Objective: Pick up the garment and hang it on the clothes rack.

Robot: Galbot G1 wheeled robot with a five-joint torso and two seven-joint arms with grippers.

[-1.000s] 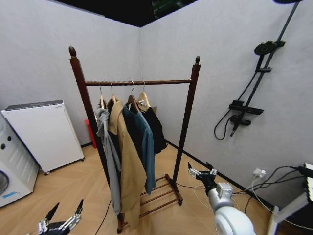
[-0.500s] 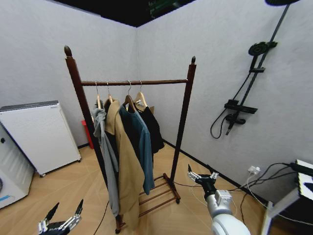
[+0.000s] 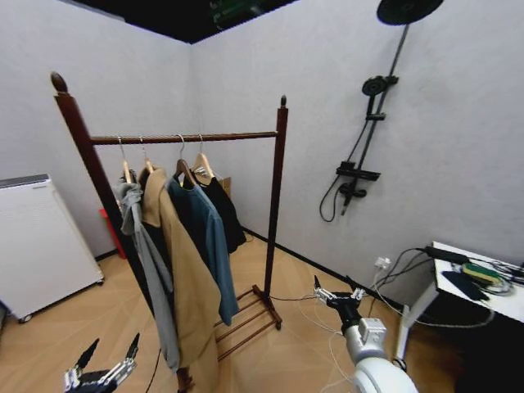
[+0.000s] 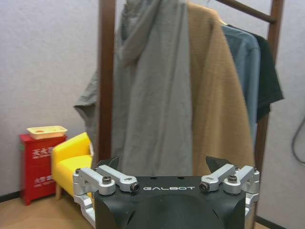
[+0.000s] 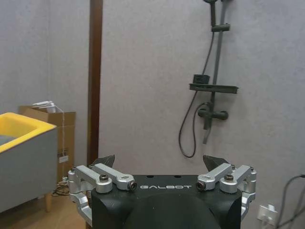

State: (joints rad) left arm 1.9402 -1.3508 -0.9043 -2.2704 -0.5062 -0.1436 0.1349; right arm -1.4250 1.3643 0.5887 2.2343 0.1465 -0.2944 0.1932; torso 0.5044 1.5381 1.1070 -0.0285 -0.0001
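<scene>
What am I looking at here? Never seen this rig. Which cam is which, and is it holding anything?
It's a wheeled robot with two arms. The wide picture is from its head camera; the other two are from its wrists, looking out over each gripper. The left gripper and right gripper hang low, both open and empty. Ahead stands the clothes rack with four garments on hangers: a grey hoodie, a tan coat, a blue jacket and the black garment. A shower fixture is on the wall.

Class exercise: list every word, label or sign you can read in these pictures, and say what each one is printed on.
"GALBOT": on the left gripper body.
"GALBOT": on the right gripper body.
Pale characters on the red cabinet: too blurred to read.
</scene>
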